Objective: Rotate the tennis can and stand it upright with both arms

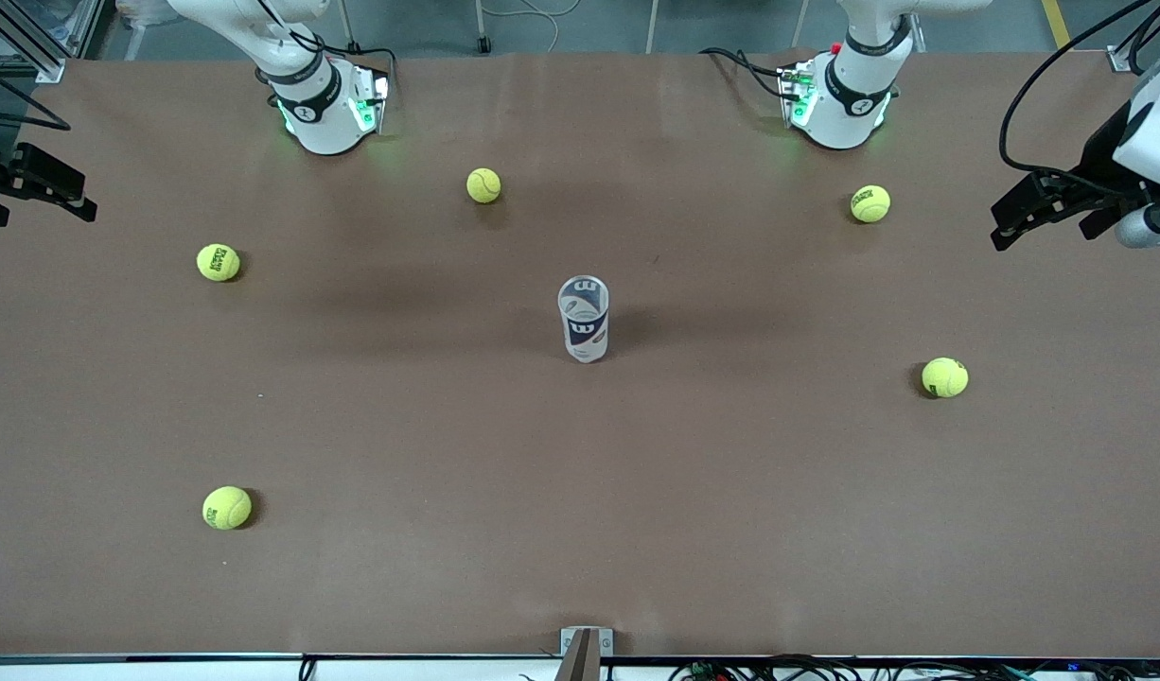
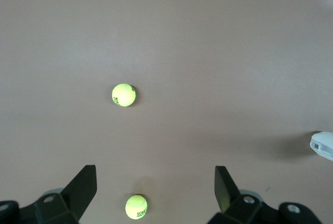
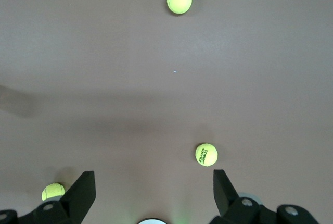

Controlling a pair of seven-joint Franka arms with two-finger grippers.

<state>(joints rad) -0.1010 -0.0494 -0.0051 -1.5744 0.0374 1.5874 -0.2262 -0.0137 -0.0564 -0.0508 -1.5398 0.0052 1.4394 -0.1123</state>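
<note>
The tennis can (image 1: pixel 584 319), a clear tube with a white and navy "W" label, stands upright in the middle of the table, open end up. Neither gripper touches it. My left gripper (image 1: pixel 1020 213) hangs open and empty over the table edge at the left arm's end. In the left wrist view its fingers (image 2: pixel 86 182) are spread wide, and a sliver of the can (image 2: pixel 322 146) shows at the frame edge. My right gripper (image 1: pixel 55 189) hangs open and empty over the table edge at the right arm's end. The right wrist view (image 3: pixel 153 172) shows it spread, with the can out of view.
Several yellow tennis balls lie scattered on the brown table (image 1: pixel 580 520): one (image 1: pixel 483 185) between the arm bases, others (image 1: pixel 870 203), (image 1: pixel 944 377) toward the left arm's end, and others (image 1: pixel 219 262), (image 1: pixel 227 507) toward the right arm's end. None touches the can.
</note>
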